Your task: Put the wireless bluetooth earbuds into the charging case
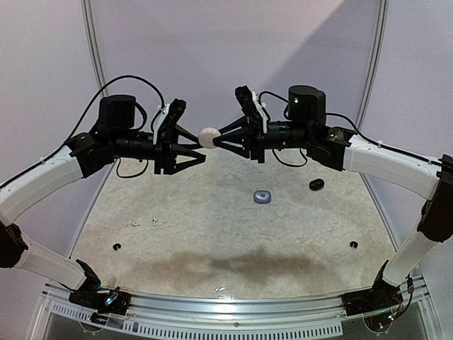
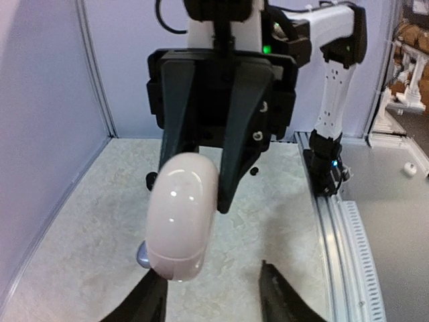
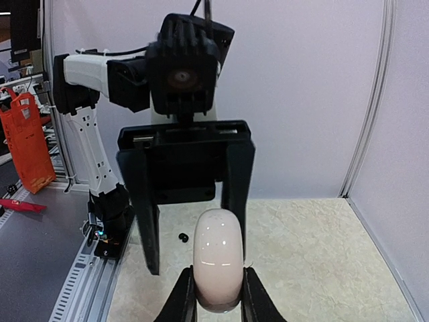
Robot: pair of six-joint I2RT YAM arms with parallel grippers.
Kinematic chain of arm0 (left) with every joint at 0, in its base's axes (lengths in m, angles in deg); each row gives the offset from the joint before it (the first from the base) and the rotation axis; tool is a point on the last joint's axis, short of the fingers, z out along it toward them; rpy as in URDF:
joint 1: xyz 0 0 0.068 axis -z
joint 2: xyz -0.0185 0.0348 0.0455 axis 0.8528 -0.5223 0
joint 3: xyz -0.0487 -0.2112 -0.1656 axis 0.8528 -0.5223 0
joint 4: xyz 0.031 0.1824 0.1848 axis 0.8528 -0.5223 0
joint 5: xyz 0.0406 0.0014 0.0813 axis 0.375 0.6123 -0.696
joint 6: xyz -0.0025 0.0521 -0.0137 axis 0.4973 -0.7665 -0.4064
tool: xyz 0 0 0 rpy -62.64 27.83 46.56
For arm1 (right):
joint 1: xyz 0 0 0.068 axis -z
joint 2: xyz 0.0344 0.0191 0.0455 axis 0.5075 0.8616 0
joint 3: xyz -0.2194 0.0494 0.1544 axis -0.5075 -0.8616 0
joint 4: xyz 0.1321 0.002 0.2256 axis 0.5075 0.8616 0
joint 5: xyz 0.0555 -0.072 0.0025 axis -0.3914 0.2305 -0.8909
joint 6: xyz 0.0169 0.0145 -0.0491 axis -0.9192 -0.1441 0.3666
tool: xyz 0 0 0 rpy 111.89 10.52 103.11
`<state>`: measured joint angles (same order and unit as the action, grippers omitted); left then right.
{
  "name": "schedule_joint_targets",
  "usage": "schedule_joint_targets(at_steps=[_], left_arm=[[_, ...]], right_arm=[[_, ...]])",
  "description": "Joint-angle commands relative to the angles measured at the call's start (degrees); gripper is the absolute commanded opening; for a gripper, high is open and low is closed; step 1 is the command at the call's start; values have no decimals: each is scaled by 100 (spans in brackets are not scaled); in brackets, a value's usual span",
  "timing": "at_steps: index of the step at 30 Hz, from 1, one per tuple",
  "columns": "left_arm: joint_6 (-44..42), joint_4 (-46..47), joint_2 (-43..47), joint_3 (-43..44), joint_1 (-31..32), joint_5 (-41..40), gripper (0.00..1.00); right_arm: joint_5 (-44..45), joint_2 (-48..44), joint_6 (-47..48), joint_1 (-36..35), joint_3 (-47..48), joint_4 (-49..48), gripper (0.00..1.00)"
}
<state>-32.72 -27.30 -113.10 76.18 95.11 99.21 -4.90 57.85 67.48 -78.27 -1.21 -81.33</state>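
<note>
While holding pale charging case aloft for likely hand-over: clamped on it with right claw, parted beside it with left claw.

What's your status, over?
Right gripper clamped on pale case, mid-air. Left gripper open beside it, no grip. Case looks shut; black earbuds lying on table, none inserted. Nothing in the way.

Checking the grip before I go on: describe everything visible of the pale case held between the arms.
The pale case is a smooth, glossy, pinkish-white rounded pebble, closed as far as shows. It hangs in the air above the table, pinched by the right gripper; the left gripper's open fingers stand wide beside it.
</note>
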Motion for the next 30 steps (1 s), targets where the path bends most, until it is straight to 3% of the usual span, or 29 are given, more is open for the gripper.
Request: schedule_joint_targets(at_steps=[1,3,9,13,19,25,30], left_arm=[[914,1343,-4,-201,26,59,38],[1129,1762,-36,-237,46,118,33],[1361,2157,-93,-318,93,241,32],[1364,2227,-105,-324,119,304,21],[1344,2021,-92,-377,122,402,40],[1365,2098,-107,-413,119,437,37],[1360,2216,-118,-381,119,429,26]], right_arm=[[-85,-186,-325,52,-58,-509,0],[-100,-164,-366,53,-58,-548,0],[-141,-146,-467,53,-90,-656,0],[-153,-135,-520,50,-101,-716,0],[-118,-218,-521,46,-120,-886,0],[-153,-242,-530,53,-110,-950,0],[-161,-221,-530,49,-119,-942,0]])
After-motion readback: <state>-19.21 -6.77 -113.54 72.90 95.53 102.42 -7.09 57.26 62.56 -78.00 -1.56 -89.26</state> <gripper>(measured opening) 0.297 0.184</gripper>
